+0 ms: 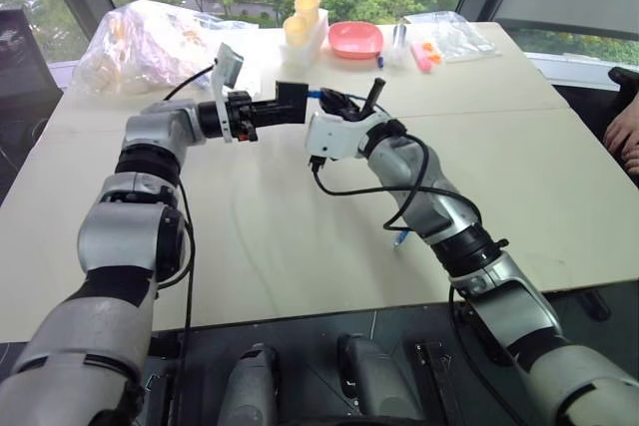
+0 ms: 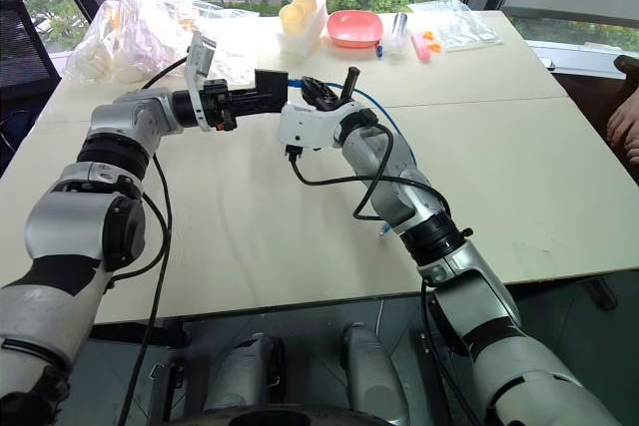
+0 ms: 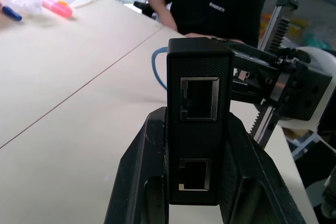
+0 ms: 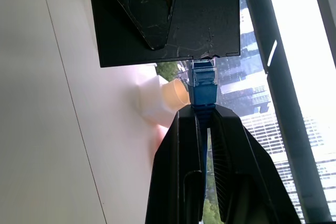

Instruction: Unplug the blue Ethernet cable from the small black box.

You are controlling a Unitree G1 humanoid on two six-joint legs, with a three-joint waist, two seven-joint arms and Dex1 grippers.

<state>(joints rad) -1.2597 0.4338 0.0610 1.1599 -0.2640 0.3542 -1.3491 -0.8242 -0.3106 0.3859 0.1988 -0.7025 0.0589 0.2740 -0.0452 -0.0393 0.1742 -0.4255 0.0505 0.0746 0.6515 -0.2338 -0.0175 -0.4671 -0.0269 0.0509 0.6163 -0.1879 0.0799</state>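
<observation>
My left gripper is shut on the small black box and holds it above the table. In the left wrist view the box stands between both fingers, with two empty ports facing the camera. The blue Ethernet cable has its plug seated in the box's edge. My right gripper is shut on the cord just behind that plug. The cable loops back under my right arm, and its far end lies on the table.
Along the far edge of the table lie a crumpled plastic bag, stacked yellow cups, a pink bowl and markers. A person in a black shirt sits across the table; a hand shows at the right.
</observation>
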